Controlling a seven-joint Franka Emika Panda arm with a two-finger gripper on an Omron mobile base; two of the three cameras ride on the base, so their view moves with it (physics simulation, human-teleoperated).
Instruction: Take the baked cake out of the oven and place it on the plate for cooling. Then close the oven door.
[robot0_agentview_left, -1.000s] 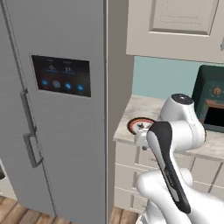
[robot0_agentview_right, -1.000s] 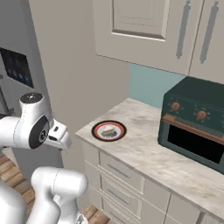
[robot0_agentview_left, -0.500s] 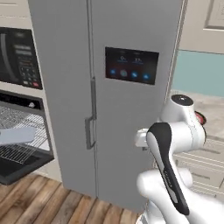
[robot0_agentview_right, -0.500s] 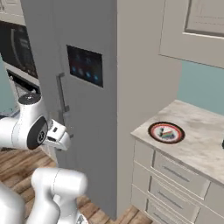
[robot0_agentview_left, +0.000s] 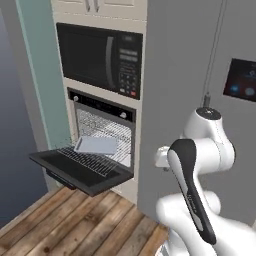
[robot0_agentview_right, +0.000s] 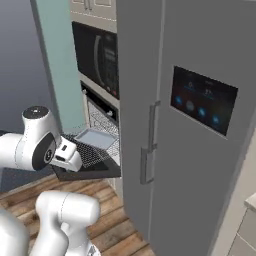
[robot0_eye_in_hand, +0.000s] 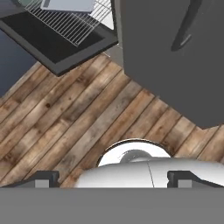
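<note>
Your claw (robot0_eye_in_hand: 113, 178) hangs released and empty over the wood floor, well short of the black bottom-hinged oven door (robot0_agentview_left: 80, 170), dropped flat so the pale flat tray (robot0_agentview_left: 96, 145) on the pulled-out wire rack (robot0_agentview_left: 102, 159) is reachable.

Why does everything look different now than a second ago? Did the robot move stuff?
No things moved; the base drove left, so the view slid from the counter with its plate, past the fridge, to the oven. Its oven door hangs open, a tray on the rack. The gripper stayed open, holding nothing.
</note>
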